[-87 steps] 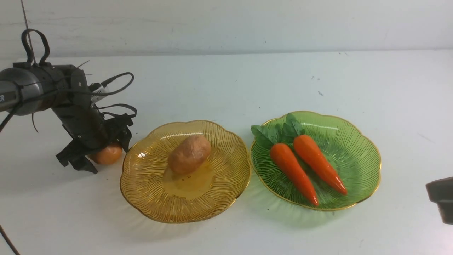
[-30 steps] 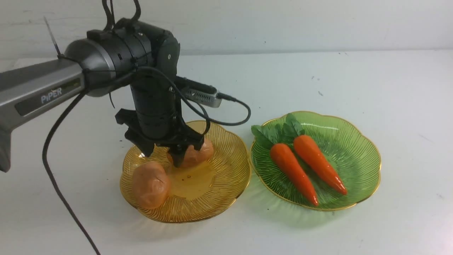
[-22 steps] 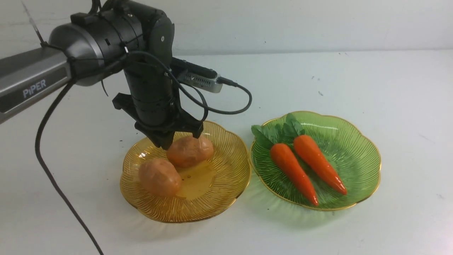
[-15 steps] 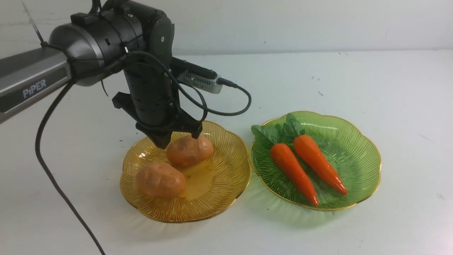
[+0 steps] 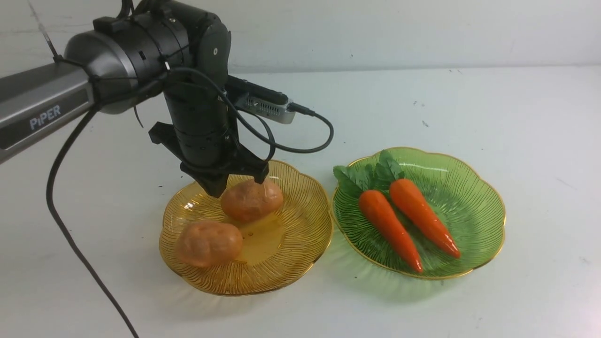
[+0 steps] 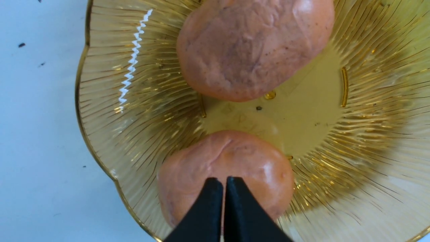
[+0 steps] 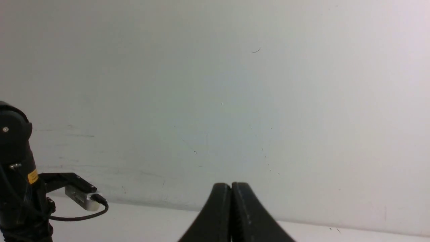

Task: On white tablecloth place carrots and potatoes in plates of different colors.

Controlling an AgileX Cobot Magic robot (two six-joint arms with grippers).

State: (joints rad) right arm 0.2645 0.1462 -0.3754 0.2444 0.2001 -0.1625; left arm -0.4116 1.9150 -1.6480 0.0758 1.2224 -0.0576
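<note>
On the white tablecloth (image 5: 422, 305) stand an amber-yellow plate (image 5: 293, 234) and, to its right, a green plate (image 5: 469, 206). Two potatoes lie in the amber plate, one near the middle (image 5: 252, 200) and one at the front left (image 5: 210, 244). Two carrots (image 5: 389, 225) (image 5: 422, 216) lie side by side in the green plate. My left gripper (image 5: 217, 189) hangs just above the amber plate's rear left, shut and empty. In the left wrist view its tips (image 6: 224, 181) overlap one potato (image 6: 235, 158); the other potato (image 6: 252, 50) lies beyond. My right gripper (image 7: 231, 186) is shut and empty, facing a wall.
The left arm and its cables (image 5: 70, 225) reach in from the left over the cloth. A white wall (image 5: 375, 33) runs along the table's far edge. Small dark specks (image 5: 425, 123) mark the cloth behind the green plate.
My left gripper brought the second potato from left of the amber plate into it, let go and rose. The potato has rolled and settled at the plate's front left.
</note>
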